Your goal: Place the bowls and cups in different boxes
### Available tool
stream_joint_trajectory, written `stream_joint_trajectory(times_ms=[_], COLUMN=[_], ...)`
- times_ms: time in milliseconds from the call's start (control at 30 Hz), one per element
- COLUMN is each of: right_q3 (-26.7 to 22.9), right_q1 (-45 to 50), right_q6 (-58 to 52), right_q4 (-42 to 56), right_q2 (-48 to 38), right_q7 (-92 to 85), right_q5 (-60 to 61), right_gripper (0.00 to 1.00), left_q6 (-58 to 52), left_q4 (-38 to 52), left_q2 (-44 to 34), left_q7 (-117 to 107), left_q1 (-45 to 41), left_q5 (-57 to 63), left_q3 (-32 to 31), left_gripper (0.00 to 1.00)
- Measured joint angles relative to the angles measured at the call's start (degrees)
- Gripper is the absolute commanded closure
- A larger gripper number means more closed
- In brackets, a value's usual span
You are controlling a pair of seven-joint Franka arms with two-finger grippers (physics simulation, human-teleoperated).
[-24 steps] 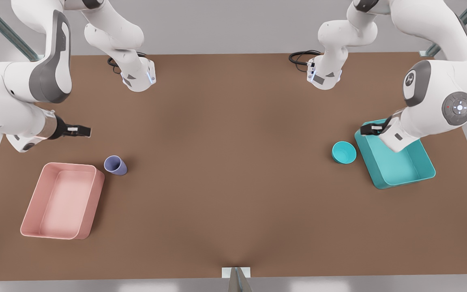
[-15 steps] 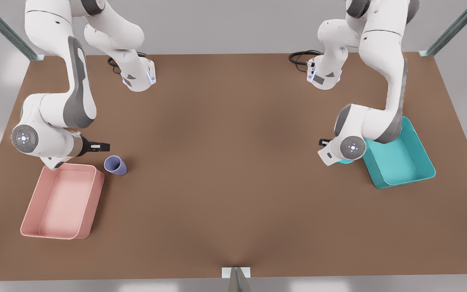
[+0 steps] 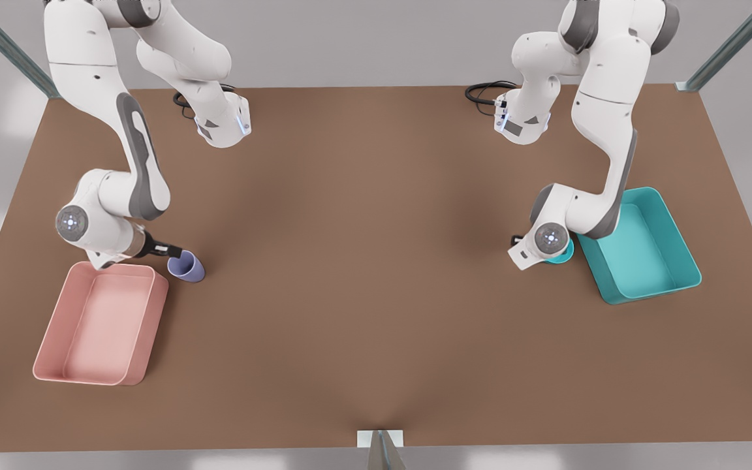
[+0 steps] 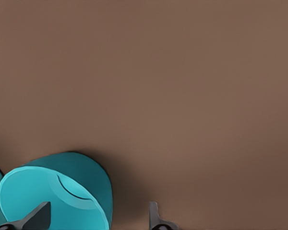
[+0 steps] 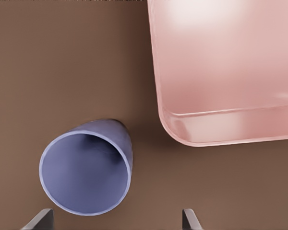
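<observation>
The lavender cup (image 3: 186,266) stands upright on the table beside the far corner of the pale pink box (image 3: 62,313). My right gripper (image 3: 175,252) hangs open just above the cup (image 5: 86,173); its fingertips (image 5: 44,219) stand wide apart, and the cup's mouth sits nearer one of them. The pink box (image 5: 221,67) lies close by. The teal bowl (image 3: 563,256) peeks out from under my left arm's wrist, next to the teal box (image 3: 683,261). My left gripper (image 4: 96,216) is open, one finger over the bowl (image 4: 53,196) and the other outside its wall.
Both arm bases (image 3: 222,124) and a black cable (image 3: 484,91) sit at the table's far edge. The brown table (image 3: 376,274) stretches wide between the two boxes. A small bracket (image 3: 380,438) marks the near edge.
Both arms swung in and came down: the right gripper moved from beyond the pink box to just over the cup, and the left arm moved off the teal box onto the bowl.
</observation>
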Motion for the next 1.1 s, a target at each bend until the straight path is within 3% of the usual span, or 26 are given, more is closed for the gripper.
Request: stream_joint_trajectory(times_ms=[167,200,233,267,333,400,533,600,667,700,733,867,1000,1100], right_q3=[0.01,0.01,-0.01,0.0,0.0,0.01,0.01,0.01,0.01,0.01,0.01,0.18,0.59,0.93], right_q1=[-0.09,-0.09,-0.09,-0.1,-0.09,-0.09,-0.09,-0.09,-0.09,-0.09,-0.09,0.29,0.79,1.08], right_q6=[4.68,5.39,6.03,6.8,8.36,9.49,11.07,11.78,12.38,12.61,12.79,12.9,11.24,5.26], right_q4=[-0.2,-0.23,-0.41,-1.05,-2.26,-2.62,-2.74,-2.75,-2.75,-2.75,-2.75,-1.93,1.42,13.04], right_q2=[2.66,3.26,3.61,3.81,3.98,4.12,5.9,6.8,7.36,7.45,7.5,7.34,6.57,5.1], right_q7=[0.25,0.3,0.34,0.38,0.47,0.54,0.68,0.74,0.73,0.68,0.56,-0.81,-0.19,-0.12], right_q5=[0.7,0.88,1.04,1.16,1.32,1.4,1.48,1.5,1.57,1.66,1.81,3.13,2.31,1.99], right_gripper=[0.0,0.0,0.0,0.0,0.0,0.0,0.0,0.02,0.53,0.7,0.77,0.79,0.79,0.79], left_q6=[1.38,1.55,1.69,1.8,1.93,1.95,0.78,-2.5,-8.07,-11.41,-14.7,-22.17,-22.11,-18.06], left_q4=[-1.08,-1.13,-1.15,-1.16,-1.12,-1.02,1.39,7.37,15.62,19.74,22.77,25.31,18.8,13.45], left_q2=[1.22,1.28,1.32,1.33,1.34,1.34,-1.2,-2.07,-2.51,-2.79,-3.23,-4.45,-4.23,-3.06], left_q7=[-2.37,-2.78,-3.17,-3.59,-4.62,-5.88,-7.04,-7.36,-7.63,-7.74,-7.8,-7.78,-7.04,-6.46], left_q1=[0.2,0.2,0.2,0.2,0.19,0.16,-0.58,-1.01,-0.89,-0.43,0.61,9.83,11.81,13.17], left_q5=[1.36,1.47,1.58,1.74,2.34,3.11,1.49,-0.46,-1.93,-2.36,-2.45,-2.62,-2.88,-2.99], left_q3=[0.4,0.41,0.41,0.43,0.44,0.44,0.41,0.09,-0.29,-0.35,-0.3,1.34,4.3,6.67], left_gripper=[0.0,0.09,0.3,0.45,0.66,0.79,0.79,0.79,0.79,0.79,0.79,0.79,0.79,0.79])
